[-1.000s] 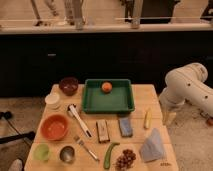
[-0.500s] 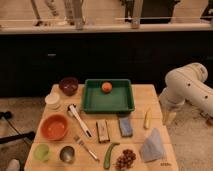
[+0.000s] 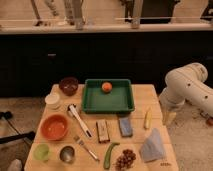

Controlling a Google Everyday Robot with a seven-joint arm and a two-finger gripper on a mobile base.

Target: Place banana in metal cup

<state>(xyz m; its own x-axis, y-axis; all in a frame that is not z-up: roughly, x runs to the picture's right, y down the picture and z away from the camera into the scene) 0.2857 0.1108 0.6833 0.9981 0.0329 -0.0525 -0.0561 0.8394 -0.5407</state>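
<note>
the banana is found by the right edge of the table, the metal cup near its front-left corner. the gripper is held wide and empty just off the right edge. the banana is judged light and soft, best gripped gently mid-length.

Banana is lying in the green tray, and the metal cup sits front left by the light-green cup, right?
No: the camera view shows the banana on the table right of the blue sponge, outside the green tray. The metal cup is placed as said. The end effector hangs beside the table's right edge.
</note>
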